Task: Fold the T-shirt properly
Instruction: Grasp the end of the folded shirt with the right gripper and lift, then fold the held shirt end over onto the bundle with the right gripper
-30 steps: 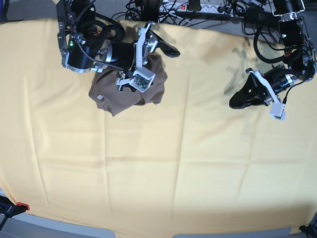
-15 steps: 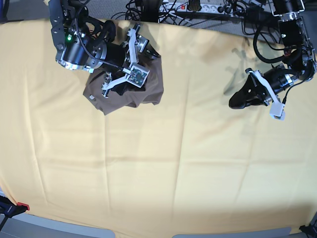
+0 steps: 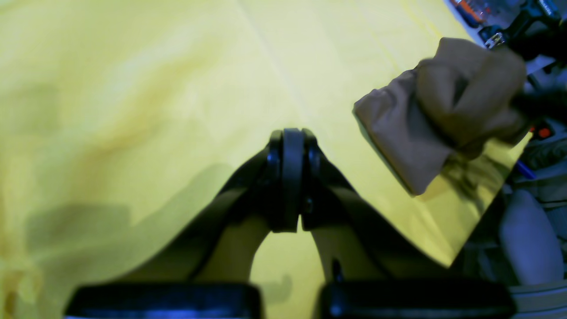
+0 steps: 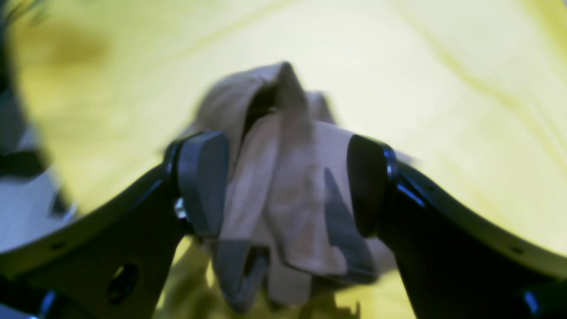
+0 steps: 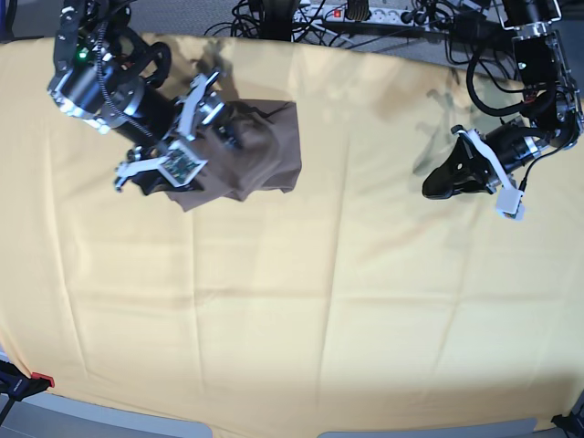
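T-shirt [image 5: 246,146] lies bunched on the yellow cloth [image 5: 301,301], toward the far edge, on the base view's left side. Brown fabric, folded over itself in a rumpled heap with creases and a raised ridge; not flat.

Right gripper [image 5: 169,137] is at the shirt's left edge in the base view. In the right wrist view the fingers [image 4: 201,181] stand wide apart with a lump of the T-shirt [image 4: 288,186] between them. Fabric fills most of the gap and looks to touch the left pad; whether the other pad touches it, cannot tell because of blur. No clamp visible, jaws spread.

Left gripper [image 5: 447,182] is well apart from the shirt, on the base view's right side, over bare yellow cloth [image 3: 133,88]. In the left wrist view its fingertips [image 3: 292,177] meet, pressed together with nothing between them. T-shirt [image 3: 443,110] shows far off in that view's upper right, near the cloth's edge.

Cables and a power strip [image 5: 365,14] run along the far edge beyond the cloth.
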You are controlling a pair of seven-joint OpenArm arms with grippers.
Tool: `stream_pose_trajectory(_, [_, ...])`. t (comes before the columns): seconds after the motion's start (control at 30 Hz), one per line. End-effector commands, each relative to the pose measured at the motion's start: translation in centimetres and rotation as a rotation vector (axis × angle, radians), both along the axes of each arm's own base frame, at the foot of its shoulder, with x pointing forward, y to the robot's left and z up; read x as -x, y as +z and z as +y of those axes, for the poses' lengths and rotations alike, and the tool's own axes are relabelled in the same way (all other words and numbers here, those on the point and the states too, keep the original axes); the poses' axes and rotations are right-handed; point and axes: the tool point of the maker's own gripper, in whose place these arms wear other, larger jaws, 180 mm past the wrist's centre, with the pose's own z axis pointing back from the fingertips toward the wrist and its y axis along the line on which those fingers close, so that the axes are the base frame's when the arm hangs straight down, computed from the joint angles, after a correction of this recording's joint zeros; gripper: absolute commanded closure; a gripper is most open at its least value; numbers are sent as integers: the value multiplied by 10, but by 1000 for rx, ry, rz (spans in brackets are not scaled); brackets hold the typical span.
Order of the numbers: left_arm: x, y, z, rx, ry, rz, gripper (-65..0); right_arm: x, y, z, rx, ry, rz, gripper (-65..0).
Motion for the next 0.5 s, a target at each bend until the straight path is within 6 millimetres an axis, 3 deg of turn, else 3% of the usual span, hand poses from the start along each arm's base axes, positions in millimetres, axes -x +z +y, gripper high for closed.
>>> stream_pose_trajectory(0.0, [-6, 16, 2, 11, -3, -56, 0, -2, 10, 0, -23, 1, -34, -436])
stream_pose_trajectory(0.17, [-6, 16, -2, 28, 0, -59, 0, 2, 6, -8, -18, -19, -16, -436])
stream_pose_trajectory(0.47, [-2, 13, -4, 40, 2, -48, 0, 35, 25, 48, -269, 202, 31, -436])
